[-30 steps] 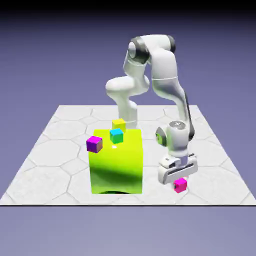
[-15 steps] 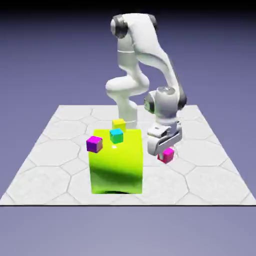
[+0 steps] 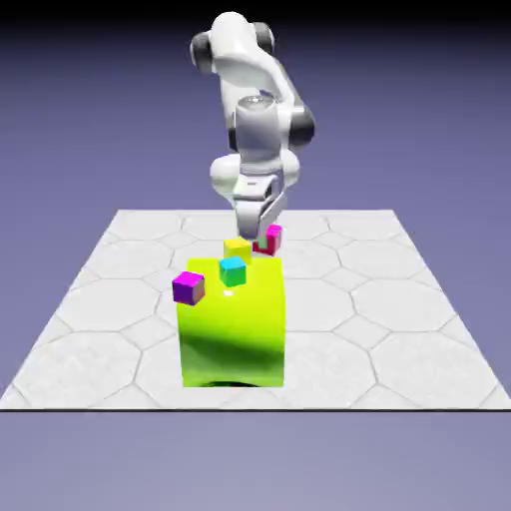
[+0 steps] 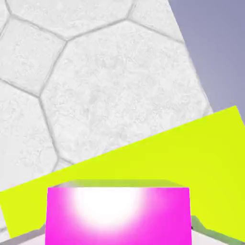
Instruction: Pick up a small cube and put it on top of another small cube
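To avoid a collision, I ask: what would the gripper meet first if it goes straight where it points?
Probably the big lime-green block, ahead of the held pink cube; depth is unclear, so it might pass beside it.

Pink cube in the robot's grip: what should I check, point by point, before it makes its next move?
1. Pink cube between the fingers of the tool: ok.
2. Pink cube raised off the table: ok; the hand view shows the big lime-green block beneath it.
3. Other small cubes in sight, cyan, yellow and purple: ok.
4. Pink cube on top of another: not ok.
5. Pink cube lined up exactly above one: cannot tell.
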Controlling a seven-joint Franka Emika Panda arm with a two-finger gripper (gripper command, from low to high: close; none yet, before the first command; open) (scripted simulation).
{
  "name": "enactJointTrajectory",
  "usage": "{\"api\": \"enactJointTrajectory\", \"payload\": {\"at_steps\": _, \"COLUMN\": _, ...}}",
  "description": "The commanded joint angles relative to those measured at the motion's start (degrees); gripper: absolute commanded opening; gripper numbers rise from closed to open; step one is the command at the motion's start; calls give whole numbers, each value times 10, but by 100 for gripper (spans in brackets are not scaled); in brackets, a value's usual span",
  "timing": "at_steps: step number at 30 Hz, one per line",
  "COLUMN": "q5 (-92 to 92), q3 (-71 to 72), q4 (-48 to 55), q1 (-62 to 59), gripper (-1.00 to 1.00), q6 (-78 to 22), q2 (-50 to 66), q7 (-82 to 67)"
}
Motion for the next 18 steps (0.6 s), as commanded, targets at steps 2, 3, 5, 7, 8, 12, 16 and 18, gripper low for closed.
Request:
{"api": "enactJointTrajectory", "payload": {"at_steps": 2, "q5": -13, "q3": -15, "q4": -7, "q1": -10, "gripper": -100, "q6": -29, "q2": -42, "q7": -35}}
{"api": "enactJointTrajectory", "payload": {"at_steps": 3, "q5": -19, "q3": -23, "q4": -11, "q1": -15, "gripper": -100, "q6": -45, "q2": -62, "q7": -53}}
{"api": "enactJointTrajectory", "payload": {"at_steps": 5, "q5": -31, "q3": -39, "q4": -18, "q1": -25, "gripper": -100, "q6": -75, "q2": -104, "q7": -88}}
{"api": "enactJointTrajectory", "payload": {"at_steps": 7, "q5": -43, "q3": -54, "q4": -25, "q1": -35, "gripper": -100, "q6": -105, "q2": -145, "q7": -123}}
{"api": "enactJointTrajectory", "payload": {"at_steps": 8, "q5": -45, "q3": -57, "q4": -27, "q1": -37, "gripper": -100, "q6": -111, "q2": -154, "q7": -130}}
{"api": "enactJointTrajectory", "payload": {"at_steps": 12, "q5": -59, "q3": -76, "q4": -82, "q1": -40, "gripper": -100, "q6": -36, "q2": -133, "q7": -133}}
{"api": "enactJointTrajectory", "payload": {"at_steps": 16, "q5": -67, "q3": -86, "q4": -112, "q1": -42, "gripper": 100, "q6": 5, "q2": -121, "q7": -134}}
{"api": "enactJointTrajectory", "payload": {"at_steps": 18, "q5": -58, "q3": -74, "q4": -76, "q1": -40, "gripper": 100, "q6": -44, "q2": -135, "q7": -133}}
